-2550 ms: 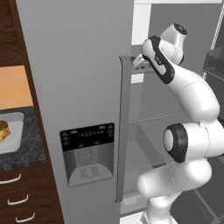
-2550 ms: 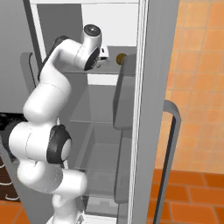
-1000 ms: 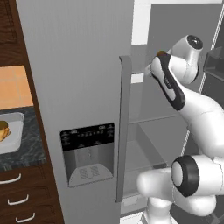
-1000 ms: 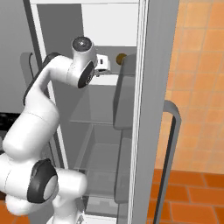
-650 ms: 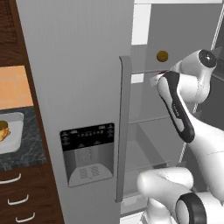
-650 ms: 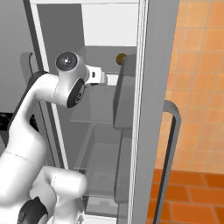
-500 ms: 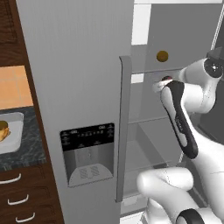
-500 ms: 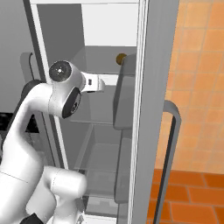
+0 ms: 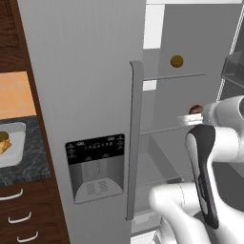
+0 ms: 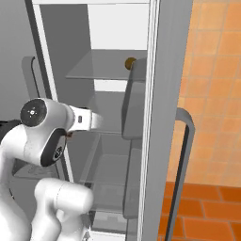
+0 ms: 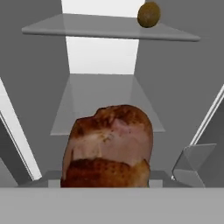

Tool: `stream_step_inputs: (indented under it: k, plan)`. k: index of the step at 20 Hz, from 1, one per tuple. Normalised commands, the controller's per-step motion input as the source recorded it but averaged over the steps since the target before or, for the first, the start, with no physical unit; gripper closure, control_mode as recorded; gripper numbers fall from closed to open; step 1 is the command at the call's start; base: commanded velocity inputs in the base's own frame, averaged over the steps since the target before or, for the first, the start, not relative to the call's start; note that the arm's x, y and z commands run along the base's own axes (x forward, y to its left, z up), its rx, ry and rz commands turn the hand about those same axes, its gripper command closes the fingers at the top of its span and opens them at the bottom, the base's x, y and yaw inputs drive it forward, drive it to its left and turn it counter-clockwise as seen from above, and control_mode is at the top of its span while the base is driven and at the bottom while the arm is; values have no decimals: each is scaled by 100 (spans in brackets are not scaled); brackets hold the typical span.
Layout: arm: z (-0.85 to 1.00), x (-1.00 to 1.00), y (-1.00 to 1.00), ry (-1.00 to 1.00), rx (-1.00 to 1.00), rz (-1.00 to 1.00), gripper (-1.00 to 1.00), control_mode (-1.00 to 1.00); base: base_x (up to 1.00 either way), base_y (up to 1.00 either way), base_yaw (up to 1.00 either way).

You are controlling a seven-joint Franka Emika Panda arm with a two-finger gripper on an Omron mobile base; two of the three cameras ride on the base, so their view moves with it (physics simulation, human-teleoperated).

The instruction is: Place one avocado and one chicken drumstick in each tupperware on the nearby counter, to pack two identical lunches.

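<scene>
The arm has drawn back out of the open fridge (image 9: 190,95) over the last couple of seconds: a moment ago its wrist was up by the top shelf (image 9: 174,76), and now it sits lower and nearer the robot's own body, level with the middle shelf. It has brought a chicken drumstick (image 11: 108,146) with it. The reddish-brown meat sits right in front of the hand camera, and from the left base view the same dark red piece (image 9: 195,109) shows at the end of the wrist, in front of the middle shelf. To my eye that is the pick done and the carry begun, with the trip to the bench still to make.

The hand (image 11: 107,186) itself is hidden behind the meat, so the fingertips cannot be made out; the drumstick sitting square at the bottom of the hand view and travelling with the wrist tells me the fingers are part-way closed and clamped on it.

One avocado (image 9: 177,61) remains on the top shelf of the fridge, toward the front, well above the drumstick. Left of the fridge door, the dark bench (image 9: 28,162) carries a pale tupperware (image 9: 16,147) at the edge of the left base view, with something golden-brown already lying in it; I cannot tell from here exactly what. The second tray is somewhere I cannot place.
</scene>
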Motion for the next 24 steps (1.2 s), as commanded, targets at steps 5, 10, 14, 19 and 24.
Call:
stream_step_inputs:
  k: [5,10,14,19,24]
  plan:
    - [-19,-40,0,0,0,-1,100,100,-60,20,2]
    - [0,0,0,0,0,0,100,100,-84,94,12]
    - [0,0,0,0,0,0,100,100,-3,100,7]
    - [0,0,0,0,0,0,100,100,3,100,5]
    - [0,0,0,0,0,0,100,100,7,100,9]
